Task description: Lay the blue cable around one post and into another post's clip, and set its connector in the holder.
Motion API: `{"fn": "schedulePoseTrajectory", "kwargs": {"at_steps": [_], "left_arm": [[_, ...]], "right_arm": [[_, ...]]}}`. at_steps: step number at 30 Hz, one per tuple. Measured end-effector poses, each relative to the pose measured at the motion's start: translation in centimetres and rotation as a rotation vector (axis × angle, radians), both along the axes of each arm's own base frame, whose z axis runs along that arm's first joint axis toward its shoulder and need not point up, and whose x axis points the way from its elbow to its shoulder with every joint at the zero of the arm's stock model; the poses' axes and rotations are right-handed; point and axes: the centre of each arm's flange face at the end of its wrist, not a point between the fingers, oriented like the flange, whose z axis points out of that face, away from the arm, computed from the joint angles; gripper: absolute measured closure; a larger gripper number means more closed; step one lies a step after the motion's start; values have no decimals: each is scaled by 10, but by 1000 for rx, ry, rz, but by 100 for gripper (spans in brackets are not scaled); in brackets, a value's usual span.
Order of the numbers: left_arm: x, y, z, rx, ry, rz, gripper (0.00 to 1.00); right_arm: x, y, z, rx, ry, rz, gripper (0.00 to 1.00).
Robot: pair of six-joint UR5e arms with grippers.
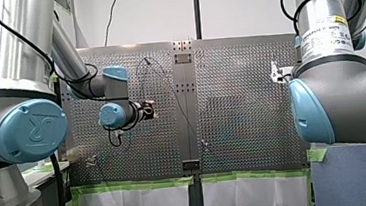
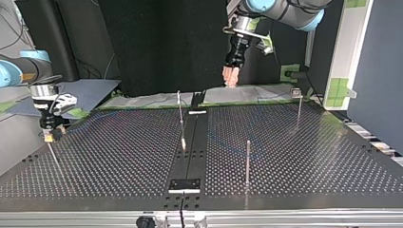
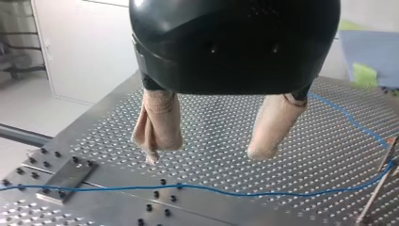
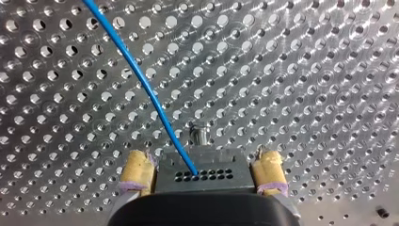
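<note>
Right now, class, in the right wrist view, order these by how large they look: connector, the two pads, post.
1. Connector
2. The two pads: alike, so tied
3. Post, seen end-on and farther off, so its true size is unsure
</note>
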Motion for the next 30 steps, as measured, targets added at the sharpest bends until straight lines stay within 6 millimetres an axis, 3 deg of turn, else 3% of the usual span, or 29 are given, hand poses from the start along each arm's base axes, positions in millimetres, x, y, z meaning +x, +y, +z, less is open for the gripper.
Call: {"fn": "schedulePoseTrajectory", "kwargs": {"at_steps": [12, 30], "left_arm": [[-6, 13, -8, 58, -22, 68, 0], [-7, 15, -9, 65, -21, 75, 0]], "right_arm": [[1, 0, 0, -3, 3, 1, 0], [2, 0, 1, -5, 1, 11, 0]]}}
